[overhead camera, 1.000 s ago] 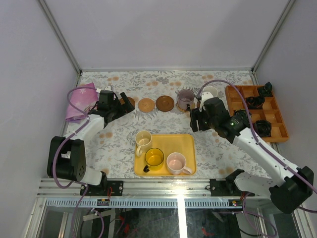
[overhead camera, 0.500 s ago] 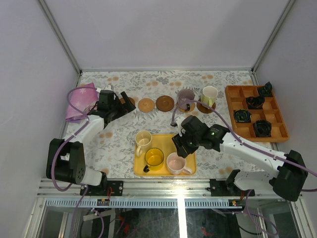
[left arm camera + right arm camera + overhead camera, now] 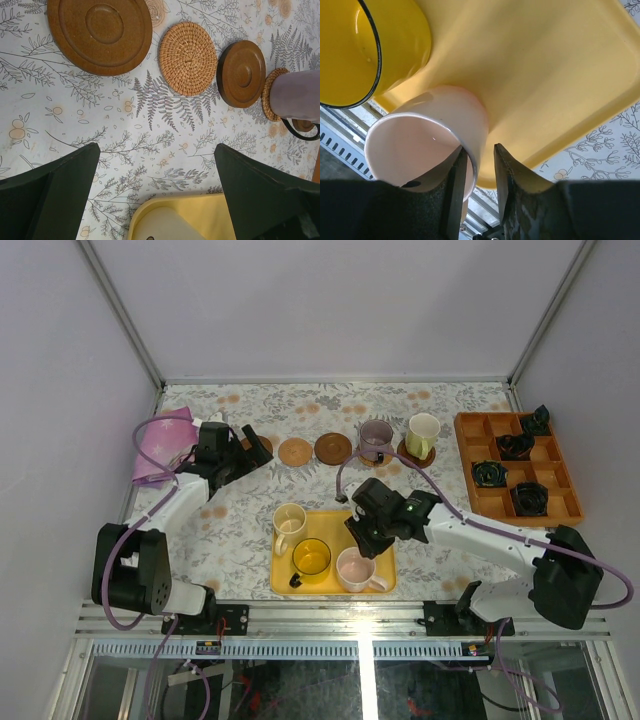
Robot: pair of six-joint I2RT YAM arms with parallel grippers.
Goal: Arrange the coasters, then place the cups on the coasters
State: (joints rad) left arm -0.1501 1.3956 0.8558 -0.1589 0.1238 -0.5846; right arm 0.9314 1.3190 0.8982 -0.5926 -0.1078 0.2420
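Several coasters lie in a row at the back: a dark one (image 3: pixel 100 30), a woven one (image 3: pixel 188 58) and a dark one (image 3: pixel 242 73). Further right, the grey-purple cup (image 3: pixel 376 438) and the pale cup (image 3: pixel 423 432) each stand on a coaster. The cream cup (image 3: pixel 289 521), yellow cup (image 3: pixel 311 557) and pink cup (image 3: pixel 355 568) stand on the yellow tray (image 3: pixel 385 530). My right gripper (image 3: pixel 480 165) straddles the pink cup's (image 3: pixel 435 135) rim: one finger is inside and one outside, with a gap still showing. My left gripper (image 3: pixel 156 165) hangs open and empty near the leftmost coaster.
An orange compartment tray (image 3: pixel 560 502) with small black objects sits at the right edge. A pink cloth (image 3: pixel 163 445) lies at the back left. The yellow cup (image 3: pixel 370 45) stands close beside the pink one.
My right arm swung from the back row down over the yellow tray. Its jaws have narrowed around the pink cup's rim. The left arm has not moved.
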